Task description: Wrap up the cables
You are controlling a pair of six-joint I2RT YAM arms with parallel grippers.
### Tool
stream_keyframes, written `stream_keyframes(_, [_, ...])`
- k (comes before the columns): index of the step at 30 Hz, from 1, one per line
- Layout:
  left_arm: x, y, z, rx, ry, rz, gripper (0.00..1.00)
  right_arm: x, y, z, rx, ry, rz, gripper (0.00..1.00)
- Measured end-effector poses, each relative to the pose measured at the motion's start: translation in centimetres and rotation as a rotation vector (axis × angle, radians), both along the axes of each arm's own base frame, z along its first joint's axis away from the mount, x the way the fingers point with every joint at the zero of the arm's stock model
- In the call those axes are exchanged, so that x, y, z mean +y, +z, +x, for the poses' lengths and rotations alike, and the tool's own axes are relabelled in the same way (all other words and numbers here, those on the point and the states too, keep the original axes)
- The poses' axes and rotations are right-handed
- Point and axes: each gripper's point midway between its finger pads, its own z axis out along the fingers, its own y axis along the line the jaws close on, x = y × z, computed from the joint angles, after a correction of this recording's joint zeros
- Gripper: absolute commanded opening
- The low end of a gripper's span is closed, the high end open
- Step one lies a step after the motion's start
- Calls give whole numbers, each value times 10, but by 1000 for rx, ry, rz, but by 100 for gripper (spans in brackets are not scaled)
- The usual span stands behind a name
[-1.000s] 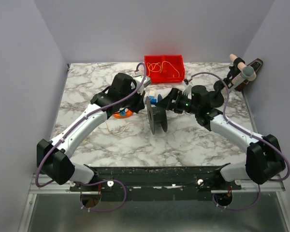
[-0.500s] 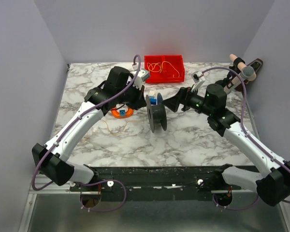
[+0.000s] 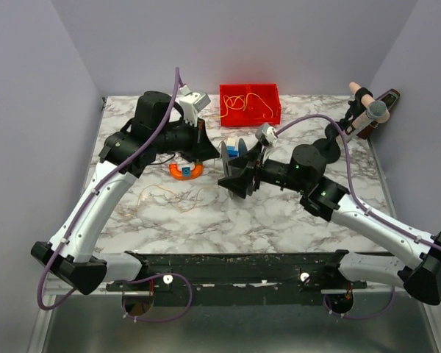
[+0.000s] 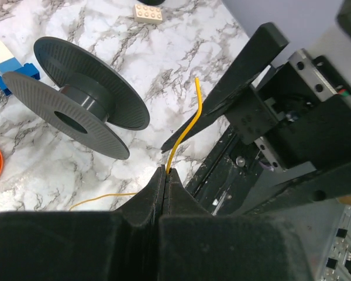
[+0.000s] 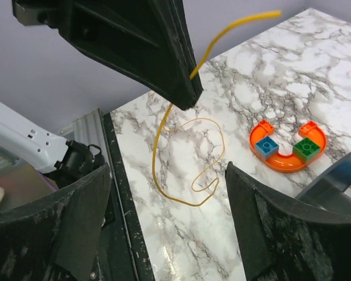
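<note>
Left jaws: pressed shut on the thin yellow-orange cable point(image 4: 186, 127), nipping it right at their tips.
Cable above the pinch: a short free end sticks up past the tips and bends over.
Cable below the pinch: it hangs down to the white marbled desk point(image 5: 281, 76) and lies there in a loose open loop.
Right jaws: spread wide with the cable between them, facing the left tips and not yet gripping it.
Dark grey plastic spool point(image 4: 76, 108): stands on its flange edges on the desk, well below the right jaws.
Orange horseshoe-shaped toy piece point(image 5: 288, 164): on the desk near the loop, carrying a blue and a green block.
Red plastic bin point(image 3: 250, 118): at the far edge of the desk, holding a tangle of similar yellow-orange wire.
</note>
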Motion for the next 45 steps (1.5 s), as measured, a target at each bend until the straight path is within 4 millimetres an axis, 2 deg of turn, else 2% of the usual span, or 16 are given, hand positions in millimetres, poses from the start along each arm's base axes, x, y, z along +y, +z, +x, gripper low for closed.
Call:
stream_keyframes(4, [4, 10, -4, 16, 7, -40, 0, 13, -8, 2, 8, 1, 16, 81])
stream_keyframes(7, [3, 12, -8, 31, -2, -53, 0, 28, -17, 1, 20, 16, 17, 71])
stream_keyframes(9, [2, 13, -9, 39, -5, -59, 0, 36, -22, 1, 34, 19, 24, 56])
stream_keyframes(13, [3, 14, -9, 47, 1, -68, 0, 40, -28, 3, 57, 16, 41, 3])
stream_keyframes(14, [5, 15, -8, 47, 7, -69, 0, 40, -29, 3, 63, 16, 45, 1])
stream_keyframes(17, [9, 16, -7, 49, 22, -67, 0, 37, -26, 0, 88, 11, 66, 1])
stream_keyframes(18, [10, 16, -7, 49, 26, -66, 9, 35, -24, -2, 91, 10, 71, 1])
stream_keyframes(19, [12, 17, -7, 48, 32, -64, 30, 30, -18, -6, 95, 9, 77, 1])
stream_keyframes(20, [12, 17, -8, 48, 33, -64, 45, 26, -12, -9, 96, 6, 86, 1])
stream_keyframes(22, [14, 18, -9, 30, 30, -57, 63, 15, 2, -18, 97, 6, 94, 1])
stream_keyframes(28, [26, 21, 3, -137, 40, 7, 68, -20, 32, -46, 121, 9, 35, 1])
stream_keyframes(33, [35, -1, 19, -314, -17, 132, 69, -59, 65, -76, 133, 8, -37, 1])
stream_keyframes(36, [38, -25, 28, -395, -85, 223, 71, -90, 100, -98, 119, -1, -54, 1])
stream_keyframes(39, [40, -45, 40, -486, -175, 313, 71, -128, 151, -114, 82, -63, -38, 1])
stream_keyframes(42, [38, -50, 53, -567, -234, 366, 72, -163, 197, -127, 19, -124, -4, 1])
stream_keyframes(45, [33, -48, 69, -649, -276, 401, 73, -171, 215, -129, -19, -136, -8, 1])
